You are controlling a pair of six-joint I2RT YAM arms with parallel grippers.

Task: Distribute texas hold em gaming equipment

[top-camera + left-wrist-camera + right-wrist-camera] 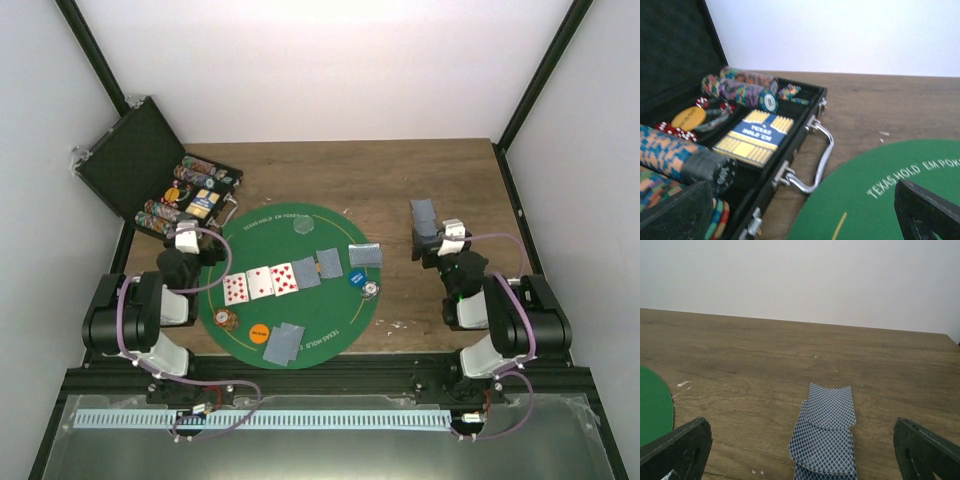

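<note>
On the round green mat (250,240) lie three face-up cards (260,283), then two face-down cards (316,268). Face-down pairs lie at the right (364,255) and the front (283,343). An orange disc (259,333), a blue disc (356,278), a white disc (369,290), a clear-grey disc (300,227) and a brownish chip stack (223,320) also sit on the mat. My left gripper (190,242) (800,200) is open and empty at the mat's left edge, facing the case. My right gripper (432,240) (800,427) is open, with a fanned face-down deck (425,214) (826,437) on the wood between its fingers.
An open black case (120,160) (790,150) stands at the back left, with rolls of chips (747,85), a boxed deck (756,135), red dice (675,131) and a metal handle (820,155). White walls and black frame posts ring the table.
</note>
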